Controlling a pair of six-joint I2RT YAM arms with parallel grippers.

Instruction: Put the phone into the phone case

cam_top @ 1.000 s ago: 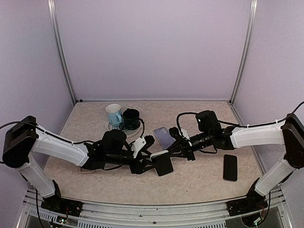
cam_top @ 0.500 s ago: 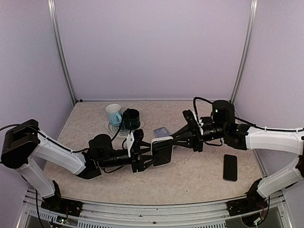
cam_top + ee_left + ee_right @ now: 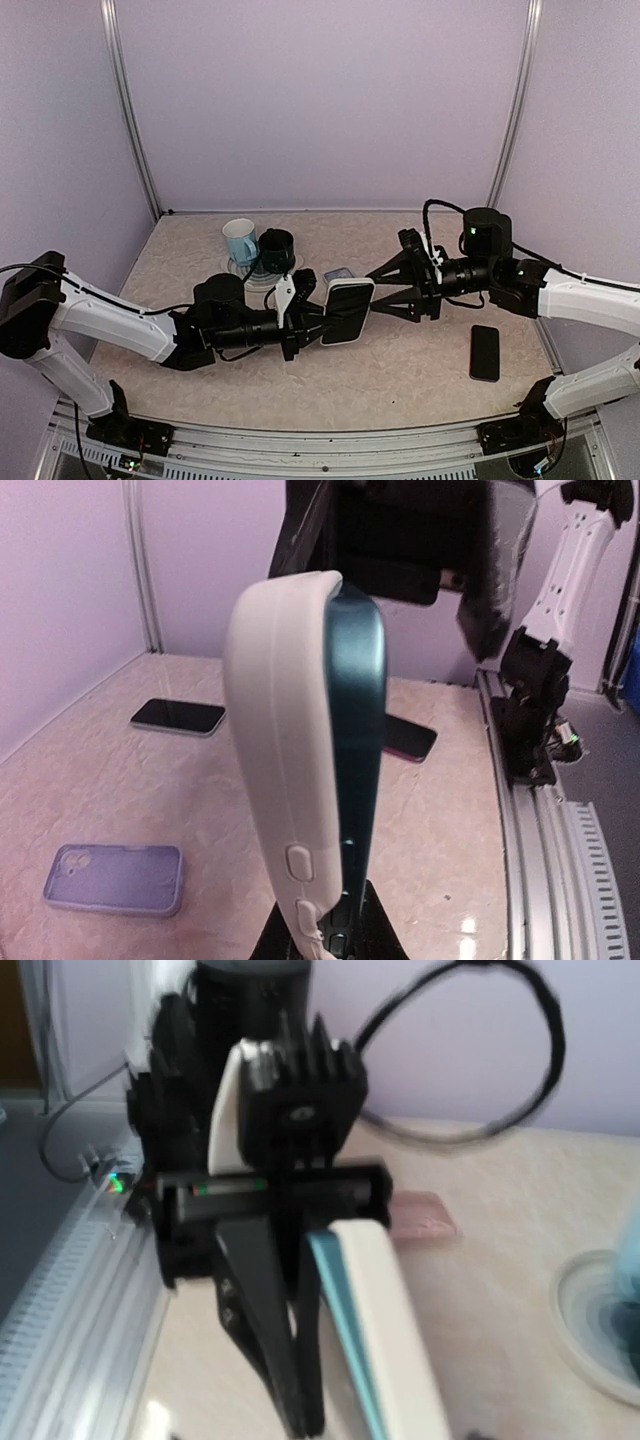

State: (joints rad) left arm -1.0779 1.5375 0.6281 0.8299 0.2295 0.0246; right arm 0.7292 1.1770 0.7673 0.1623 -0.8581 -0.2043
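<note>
Above the table's middle, the white phone case [image 3: 347, 310] is held on edge with the teal phone [image 3: 362, 730] lying against its inner side. In the left wrist view the phone case [image 3: 280, 730] fills the centre, its side buttons low down. My left gripper [image 3: 325, 313] is shut on the lower end of both, its black fingers pinching them at the bottom of its own view [image 3: 340, 938]. My right gripper [image 3: 390, 288] stands open just right of the case, its fingers spread above and below and touching nothing. Its own view shows the phone case [image 3: 385, 1340] and the left gripper's fingers, blurred.
A pale blue mug [image 3: 239, 240] and a black mug [image 3: 277, 248] stand on a plate [image 3: 240, 270] at the back left. A purple case [image 3: 115, 878] lies behind the held case. A black phone [image 3: 485, 352] lies at the right. A pink case [image 3: 420, 1215] lies further left.
My left gripper has shut on the phone and case. My right gripper has let go, opened wide and drawn back to the right. The case's white back faces the back wall.
</note>
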